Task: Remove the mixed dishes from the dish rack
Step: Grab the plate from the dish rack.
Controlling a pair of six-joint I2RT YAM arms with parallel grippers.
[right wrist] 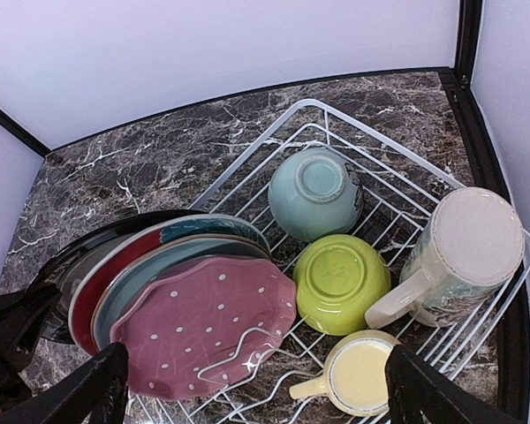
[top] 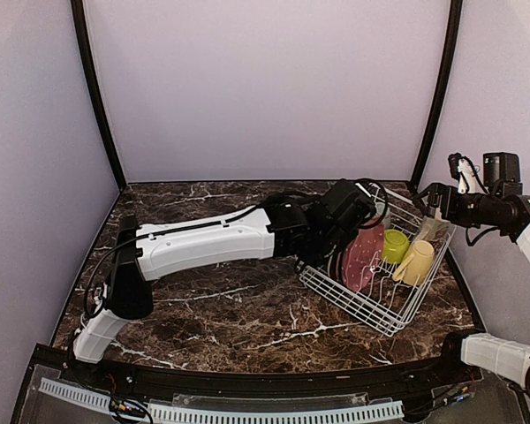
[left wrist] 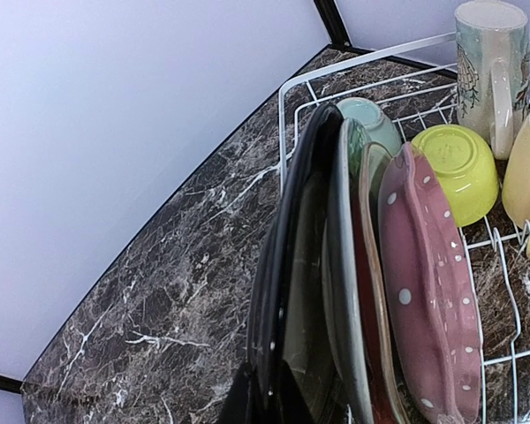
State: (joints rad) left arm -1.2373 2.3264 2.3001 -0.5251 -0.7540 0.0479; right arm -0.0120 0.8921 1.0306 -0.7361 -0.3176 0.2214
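The white wire dish rack [top: 371, 309] stands at the right of the table. Upright in its slots are a dark plate [left wrist: 283, 265], a grey-green plate [left wrist: 344, 265], a red plate [right wrist: 115, 261] and a maroon-pink dotted plate [right wrist: 203, 331]. To the right of them lie a pale mint bowl [right wrist: 314, 194], a lime-green bowl [right wrist: 340, 283], a yellow mug [right wrist: 362, 375] and a cream-grey mug [right wrist: 473, 243]. My left gripper [left wrist: 263, 402] is shut on the dark plate's rim at the rack's left end. My right gripper [right wrist: 265, 393] is wide open and empty, above the rack.
The dark marble table [top: 221, 300] spreads left of and in front of the rack. Pale walls with black corner posts [top: 433, 97] close it in. The rack sits near the right wall and the back right corner.
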